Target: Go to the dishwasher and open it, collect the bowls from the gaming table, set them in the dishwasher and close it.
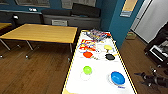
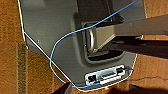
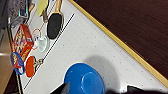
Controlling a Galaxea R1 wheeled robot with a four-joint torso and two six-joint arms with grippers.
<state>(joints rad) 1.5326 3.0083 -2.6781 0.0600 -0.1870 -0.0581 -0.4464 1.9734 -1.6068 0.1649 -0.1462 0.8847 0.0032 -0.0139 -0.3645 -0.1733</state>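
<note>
The gaming table is a long white top with yellow edges, running away from me. On its near end sit a lime green bowl and a blue bowl. Farther along lie red, yellow and black round pieces; in the right wrist view the black one has a wooden handle. My right arm hangs just off the table's right edge. Its gripper is open beside the blue bowl. My left gripper is open over my own grey base. The dishwasher is out of view.
A yellow-topped table stands to the left on the wooden floor. A dark sofa lines the back wall. A teal wall corner stands close to the gaming table's far right. Dark equipment sits at the right. Colourful boxes fill the table's far end.
</note>
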